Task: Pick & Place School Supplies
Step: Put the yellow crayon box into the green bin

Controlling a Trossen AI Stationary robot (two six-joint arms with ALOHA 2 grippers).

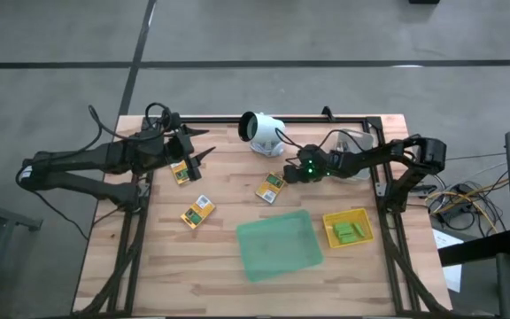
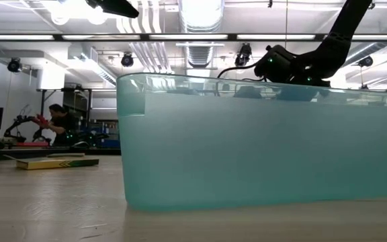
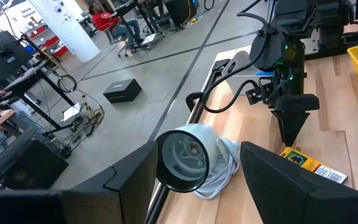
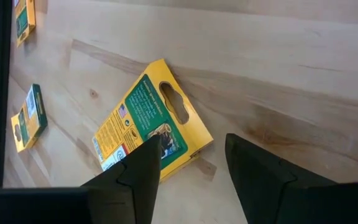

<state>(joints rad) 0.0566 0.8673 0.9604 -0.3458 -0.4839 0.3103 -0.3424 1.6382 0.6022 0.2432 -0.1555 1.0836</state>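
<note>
Three yellow-and-green packets lie flat on the wooden table: one (image 1: 273,186) mid-table, one (image 1: 181,171) at the far left, one (image 1: 197,213) nearer the front. Small light-green blocks (image 1: 348,232) sit in the yellow tray (image 1: 364,216). My right gripper (image 1: 292,174) hovers open, slanting down over the middle packet (image 4: 148,121), its fingers at that packet's far right corner. My left gripper (image 1: 198,151) hangs open above the far-left packet, holding nothing; its fingers (image 3: 129,180) frame a white lamp-like object (image 3: 185,158).
A translucent green tray (image 1: 279,245) stands at the front centre and fills the low view (image 2: 261,148). The white lamp-like object (image 1: 262,133) with its cord sits at the far edge. A black frame (image 1: 326,118) runs along the table's far side.
</note>
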